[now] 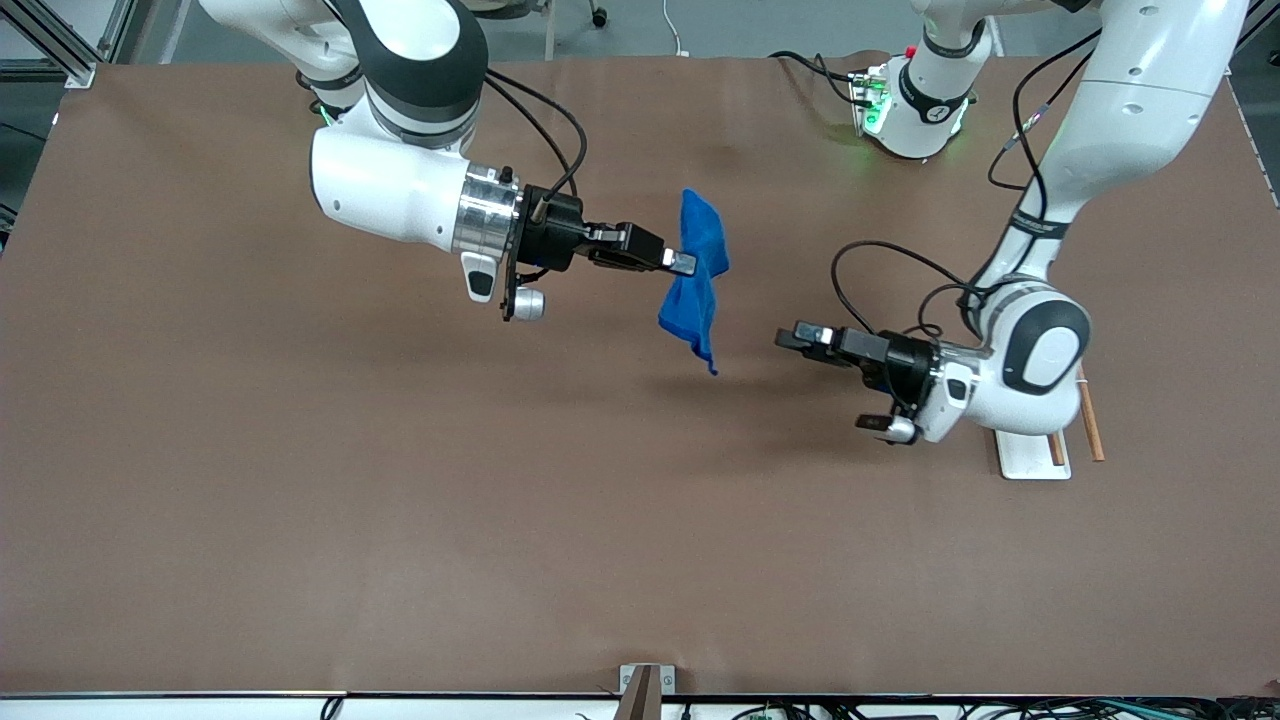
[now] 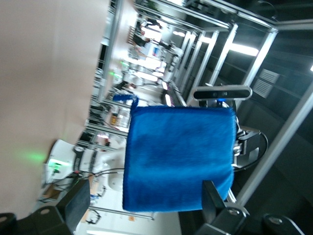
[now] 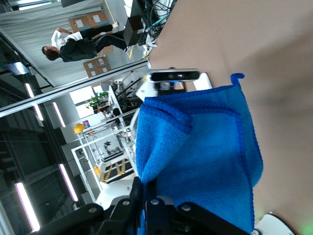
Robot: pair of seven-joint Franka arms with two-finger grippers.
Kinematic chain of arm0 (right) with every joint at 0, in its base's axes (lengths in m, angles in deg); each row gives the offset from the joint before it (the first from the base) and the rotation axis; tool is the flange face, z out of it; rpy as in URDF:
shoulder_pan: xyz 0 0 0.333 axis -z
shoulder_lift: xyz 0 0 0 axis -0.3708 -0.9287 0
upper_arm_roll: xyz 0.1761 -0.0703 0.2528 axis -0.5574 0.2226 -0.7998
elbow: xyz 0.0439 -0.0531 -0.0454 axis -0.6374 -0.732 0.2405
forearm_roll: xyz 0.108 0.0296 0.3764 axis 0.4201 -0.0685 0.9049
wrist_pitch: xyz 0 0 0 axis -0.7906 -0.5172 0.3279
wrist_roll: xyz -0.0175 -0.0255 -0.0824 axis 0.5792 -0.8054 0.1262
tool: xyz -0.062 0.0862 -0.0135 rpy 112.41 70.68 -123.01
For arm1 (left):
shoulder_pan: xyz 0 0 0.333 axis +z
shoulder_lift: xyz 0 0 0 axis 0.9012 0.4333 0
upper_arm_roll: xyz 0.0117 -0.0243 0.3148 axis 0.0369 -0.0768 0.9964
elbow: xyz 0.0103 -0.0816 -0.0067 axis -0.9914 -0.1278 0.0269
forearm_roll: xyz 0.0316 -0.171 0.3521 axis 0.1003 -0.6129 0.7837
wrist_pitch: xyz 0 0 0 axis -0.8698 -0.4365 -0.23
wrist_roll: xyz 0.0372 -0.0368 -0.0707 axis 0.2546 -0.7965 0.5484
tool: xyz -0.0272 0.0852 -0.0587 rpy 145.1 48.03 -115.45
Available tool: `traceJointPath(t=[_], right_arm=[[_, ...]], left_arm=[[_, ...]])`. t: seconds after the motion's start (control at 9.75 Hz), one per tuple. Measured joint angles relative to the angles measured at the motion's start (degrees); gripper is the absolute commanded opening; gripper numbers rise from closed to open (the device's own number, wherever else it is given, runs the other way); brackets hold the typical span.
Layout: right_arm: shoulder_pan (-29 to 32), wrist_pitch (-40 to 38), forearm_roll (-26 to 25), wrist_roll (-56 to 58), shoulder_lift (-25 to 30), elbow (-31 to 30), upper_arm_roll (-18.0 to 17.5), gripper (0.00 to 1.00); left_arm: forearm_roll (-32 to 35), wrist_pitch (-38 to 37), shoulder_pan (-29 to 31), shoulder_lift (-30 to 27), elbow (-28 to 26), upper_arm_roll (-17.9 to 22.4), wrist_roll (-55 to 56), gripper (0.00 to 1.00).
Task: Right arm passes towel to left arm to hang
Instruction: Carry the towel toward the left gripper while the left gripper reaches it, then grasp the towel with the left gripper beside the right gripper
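The bright blue towel (image 1: 700, 285) hangs in the air over the middle of the brown table (image 1: 300, 480), pinched at its middle. My right gripper (image 1: 684, 262) is shut on the towel, which bunches around the fingertips. From the right wrist, the towel (image 3: 205, 156) spreads out past the right gripper (image 3: 149, 196), with its loop (image 3: 237, 77) at a corner. My left gripper (image 1: 798, 338) stands open, a short gap from the towel and pointing at it. From the left wrist, the towel (image 2: 178, 156) fills the space ahead of the left gripper (image 2: 145, 201), untouched, its loop (image 2: 125, 99) at one corner.
A white stand base with wooden rods (image 1: 1040, 455) lies under the left arm's wrist. The left arm's base (image 1: 915, 110) stands at the table's robot edge. A small bracket (image 1: 645, 680) sits at the table edge nearest the front camera.
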Motion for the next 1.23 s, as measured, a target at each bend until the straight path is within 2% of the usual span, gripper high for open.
traceJointPath(t=[0.21, 0.51, 0.62, 0.72, 0.92, 1.13, 1.23], right_arm=[[-1.0, 1.1, 0.5, 0.0, -1.5, 1.7, 0.0, 0.00], [-1.1, 1.1, 0.6, 0.0, -2.5, 2.4, 0.0, 0.00], [-1.1, 1.1, 0.6, 0.0, -2.5, 2.4, 0.0, 0.00], [-1.1, 1.1, 0.6, 0.0, -2.5, 2.4, 0.0, 0.00], [-1.1, 1.1, 0.6, 0.0, -2.5, 2.4, 0.0, 0.00], [-1.1, 1.1, 0.6, 0.0, -2.5, 2.4, 0.0, 0.00], [-1.1, 1.1, 0.6, 0.0, -2.5, 2.4, 0.0, 0.00]], left_arm=[[-3.3, -1.9, -0.2, 2.4, -3.0, -2.8, -5.3, 1.00], [-8.7, -2.6, 0.0, 3.4, -5.4, -7.3, -6.7, 1.00], [-9.4, -2.6, 0.0, 3.4, -5.5, -8.0, -6.7, 0.95], [-9.7, -2.9, 0.1, 3.4, -5.5, -8.1, -6.7, 0.87], [-10.2, -3.4, 0.7, 3.4, -5.4, -8.1, -6.7, 0.60], [-10.3, -3.5, 1.3, 3.3, -5.2, -8.2, -6.7, 0.39], [-10.6, -3.6, 1.3, 3.3, -5.1, -8.2, -6.7, 0.25]])
